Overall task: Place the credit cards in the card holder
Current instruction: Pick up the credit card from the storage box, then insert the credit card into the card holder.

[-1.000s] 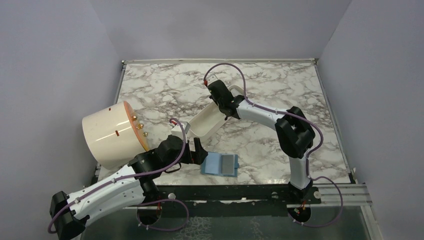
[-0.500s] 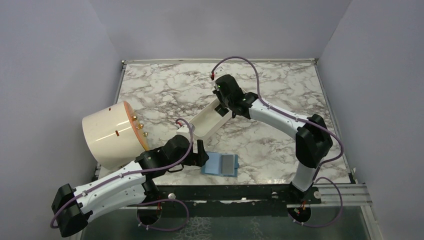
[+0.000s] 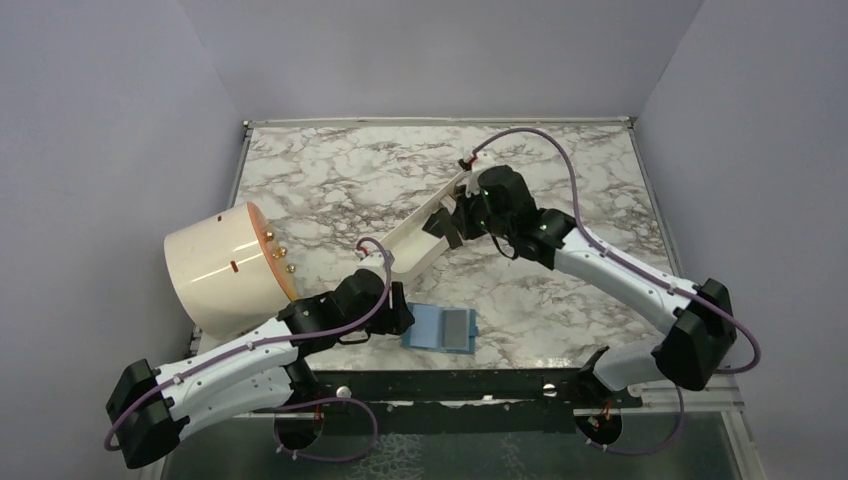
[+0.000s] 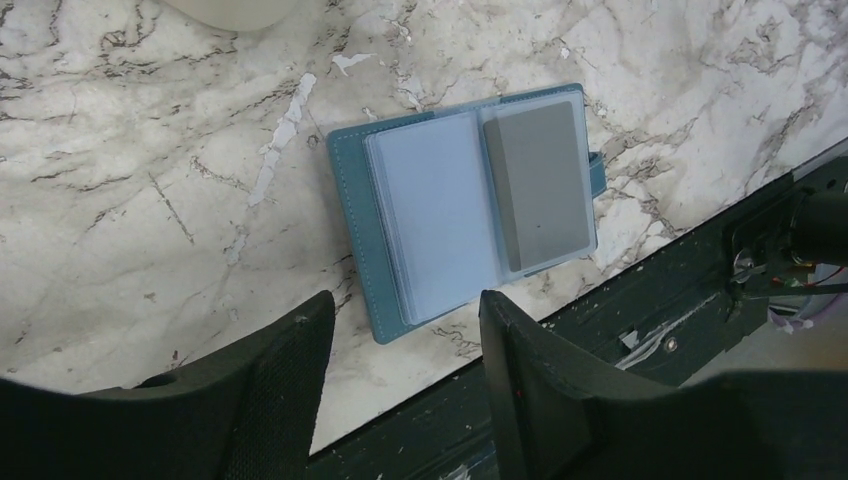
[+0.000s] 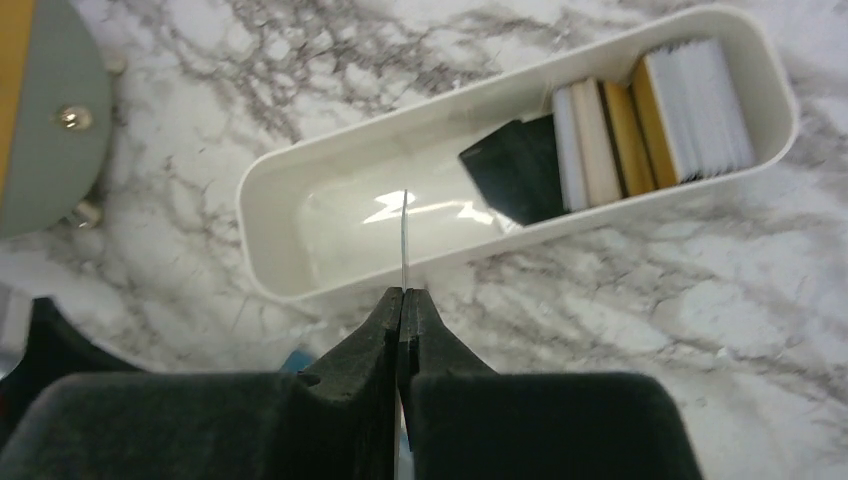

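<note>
Card transfer step: right tool (image 5: 403,295) clamped shut on credit card (image 5: 404,240), edge-on, over white tray (image 5: 330,220). Open card holder (image 4: 352,200) lies on desk (image 4: 150,150); left tool (image 4: 400,330), jaws apart, empty, just beside it. Advise: left pins cover flat, right feeds card square into clear pocket (image 4: 425,215)

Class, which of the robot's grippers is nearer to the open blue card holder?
Left. The left gripper sits just beside the card holder's left edge. The right gripper is farther back by the white tray, pinching a card.
</note>
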